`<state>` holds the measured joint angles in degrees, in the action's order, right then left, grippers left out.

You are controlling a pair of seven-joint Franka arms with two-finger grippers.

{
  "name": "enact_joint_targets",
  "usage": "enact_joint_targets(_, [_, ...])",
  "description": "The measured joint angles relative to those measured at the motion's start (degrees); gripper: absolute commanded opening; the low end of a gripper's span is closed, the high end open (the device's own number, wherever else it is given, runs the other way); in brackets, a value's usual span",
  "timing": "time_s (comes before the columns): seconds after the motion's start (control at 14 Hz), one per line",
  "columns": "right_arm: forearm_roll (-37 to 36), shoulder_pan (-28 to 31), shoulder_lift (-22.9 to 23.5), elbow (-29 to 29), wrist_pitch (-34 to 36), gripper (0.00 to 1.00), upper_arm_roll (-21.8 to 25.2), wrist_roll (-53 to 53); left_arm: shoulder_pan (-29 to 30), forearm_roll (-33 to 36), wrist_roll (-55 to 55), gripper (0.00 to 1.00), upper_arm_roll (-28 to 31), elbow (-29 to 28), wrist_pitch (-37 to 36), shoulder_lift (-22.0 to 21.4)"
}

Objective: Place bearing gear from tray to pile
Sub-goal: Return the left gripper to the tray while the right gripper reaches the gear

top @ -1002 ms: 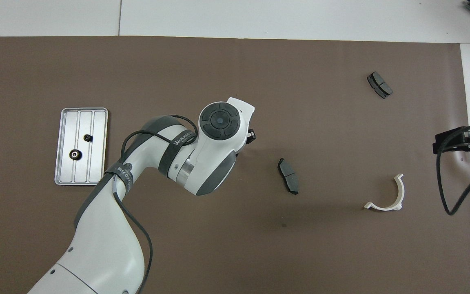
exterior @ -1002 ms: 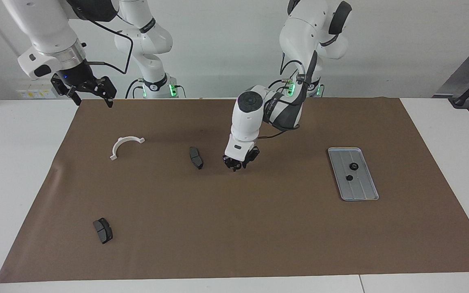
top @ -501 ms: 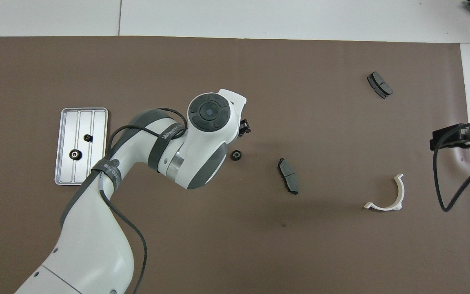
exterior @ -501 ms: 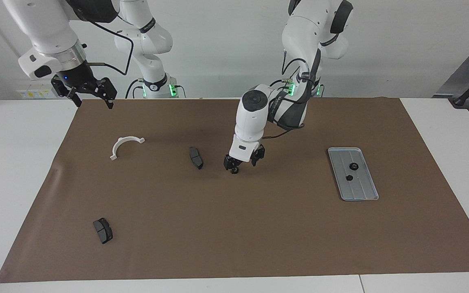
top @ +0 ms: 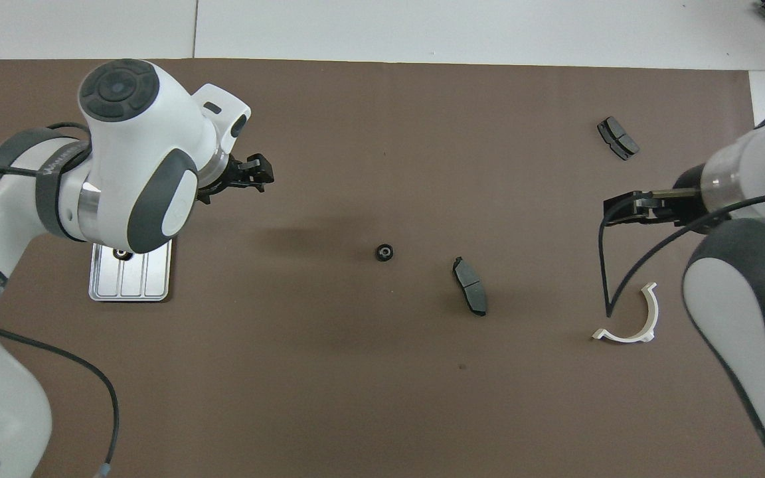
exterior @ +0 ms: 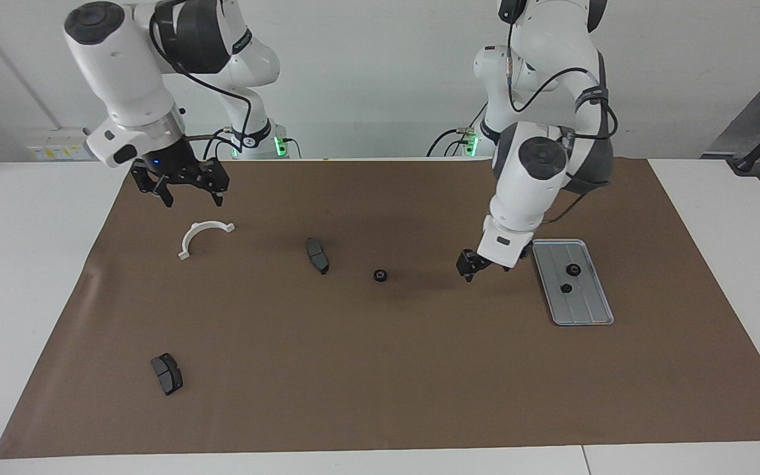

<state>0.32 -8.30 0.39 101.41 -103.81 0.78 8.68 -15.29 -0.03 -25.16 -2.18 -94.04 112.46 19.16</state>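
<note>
The silver-grey tray (exterior: 584,310) lies toward the left arm's end of the mat. Two small black gears (exterior: 573,269) (exterior: 566,288) sit on it. In the overhead view my left arm covers most of the tray (top: 131,289). A third black gear (exterior: 380,275) lies alone on the brown mat near its middle, and it also shows in the overhead view (top: 384,252). My left gripper (exterior: 479,269) is open and empty, raised over the mat between that gear and the tray, beside the tray's edge. My right gripper (exterior: 185,191) is open and empty, above the mat near a white curved piece (exterior: 203,236).
A dark brake pad (exterior: 317,255) lies beside the lone gear, toward the right arm's end. A second pad (exterior: 167,373) lies farther from the robots near the mat's corner. The brown mat (exterior: 380,369) covers most of the white table.
My left gripper has left the gear on the mat and swung away to beside the tray. My right gripper has moved in over the mat toward the white curved piece.
</note>
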Motion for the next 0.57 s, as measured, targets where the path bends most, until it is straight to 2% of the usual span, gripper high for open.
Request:
enact_joint_targets(0.29, [-0.07, -9.67, 8.26, -0.34, -9.18, 1.0, -0.3, 12.19, 9.98, 0.0, 18.95, 0.88, 0.08, -4.66, 3.05, -0.51])
enact_joint_targets(0.43, [-0.08, -14.25, 11.99, -0.55, -14.24, 1.0, -0.36, 18.73, 13.07, 0.0, 23.6, 0.87, 0.06, -7.98, 7.76, -1.15])
enact_joint_targets(0.57, [-0.09, -18.51, 15.41, -0.68, -18.47, 1.0, -0.39, 23.8, 14.56, 0.0, 25.37, 0.79, 0.02, -11.06, 11.93, -1.78])
